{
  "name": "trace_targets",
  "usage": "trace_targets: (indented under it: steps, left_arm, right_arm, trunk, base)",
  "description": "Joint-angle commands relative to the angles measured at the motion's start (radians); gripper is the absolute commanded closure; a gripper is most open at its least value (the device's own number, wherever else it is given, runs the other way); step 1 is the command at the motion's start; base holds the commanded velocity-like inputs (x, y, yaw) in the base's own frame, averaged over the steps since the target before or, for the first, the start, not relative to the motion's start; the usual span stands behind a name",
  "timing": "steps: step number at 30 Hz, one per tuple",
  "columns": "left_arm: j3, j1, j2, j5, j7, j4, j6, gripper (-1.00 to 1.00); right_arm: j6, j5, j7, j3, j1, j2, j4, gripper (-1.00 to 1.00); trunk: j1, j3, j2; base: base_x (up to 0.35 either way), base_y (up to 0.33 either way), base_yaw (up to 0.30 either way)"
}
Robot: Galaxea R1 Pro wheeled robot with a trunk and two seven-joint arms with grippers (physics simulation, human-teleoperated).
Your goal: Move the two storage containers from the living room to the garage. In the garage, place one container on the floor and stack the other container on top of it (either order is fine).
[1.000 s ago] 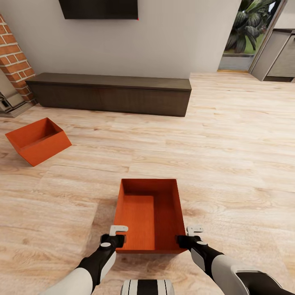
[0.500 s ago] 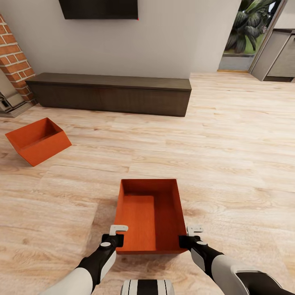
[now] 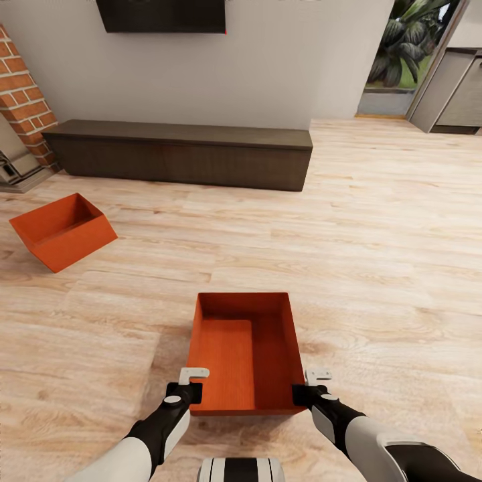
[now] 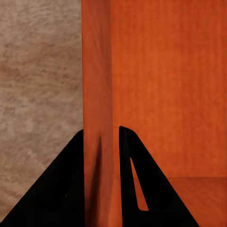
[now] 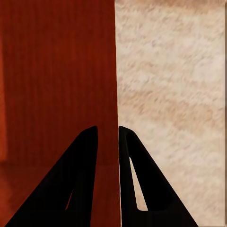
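Note:
One orange-red storage container (image 3: 241, 351) sits on the light wood plank floor right in front of me, open side up. My left gripper (image 3: 191, 390) straddles its left wall near the close corner. In the left wrist view the fingers (image 4: 137, 179) are clamped on that wall (image 4: 98, 94). My right gripper (image 3: 302, 393) holds the right wall the same way, its fingers (image 5: 130, 179) pinching the thin rim (image 5: 115, 71). The second storage container (image 3: 61, 229) lies tilted on the floor at the far left, apart from both arms.
A long dark low cabinet (image 3: 181, 152) runs along the white wall under a wall TV (image 3: 161, 15). A brick fireplace (image 3: 23, 110) stands at the left. At the back right a doorway (image 3: 408, 60) opens past grey cabinets (image 3: 452, 94). Bare plank floor spreads to the right.
Almost nothing. The right gripper has shifted very slightly against the container's right wall; both containers and the left arm stay where they were.

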Motion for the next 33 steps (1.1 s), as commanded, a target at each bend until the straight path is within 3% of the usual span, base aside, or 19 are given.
trace_targets:
  steps: [1,33]
  left_arm:
    - [-0.004,0.000,0.002,-0.009,0.014,-0.002,0.006,1.00]
    - [-0.003,0.000,0.003,-0.009,0.014,-0.002,0.006,1.00]
  right_arm:
    - [-0.004,-0.006,-0.005,-0.009,-0.001,-0.001,0.001,1.00]
    - [-0.003,-0.006,-0.004,-0.011,-0.001,-0.001,0.001,1.00]
  trunk:
    - [-0.004,0.003,0.007]
    - [-0.127,0.103,0.231]
  base:
    - [0.000,0.000,0.000]
    - [0.000,0.000,0.000]
